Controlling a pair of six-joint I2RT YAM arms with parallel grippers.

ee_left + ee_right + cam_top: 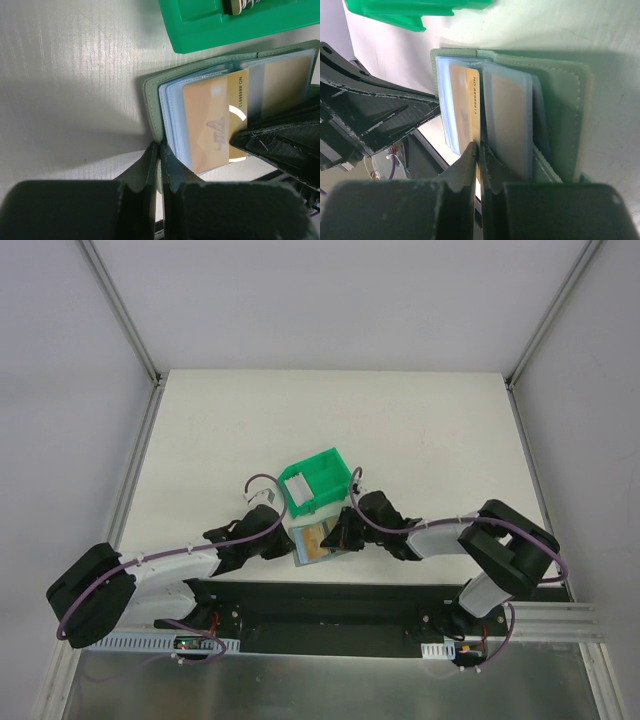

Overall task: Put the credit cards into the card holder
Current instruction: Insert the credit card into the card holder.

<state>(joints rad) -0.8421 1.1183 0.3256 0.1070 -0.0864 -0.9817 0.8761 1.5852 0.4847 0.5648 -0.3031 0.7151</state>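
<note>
Soft grey-green card holder [150, 100] open on matte desk [65, 75].
left fingers [145, 170] pinch its stitched leaf; right fingers [465, 170] clamp the glossy tan credit card [207, 125] beside clear sleeves [172, 115].

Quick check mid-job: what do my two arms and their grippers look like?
Both arms have white links between bulky black joints; see the left arm and right arm. A purple cable runs along each. The left gripper and right gripper have matte black, wedge-shaped fingers with rough, scuffed edges.

The card holder [315, 543] lies on the bench [250, 430], a credit card [207, 125] partly in it. A bin [330, 475] stands just behind.
</note>
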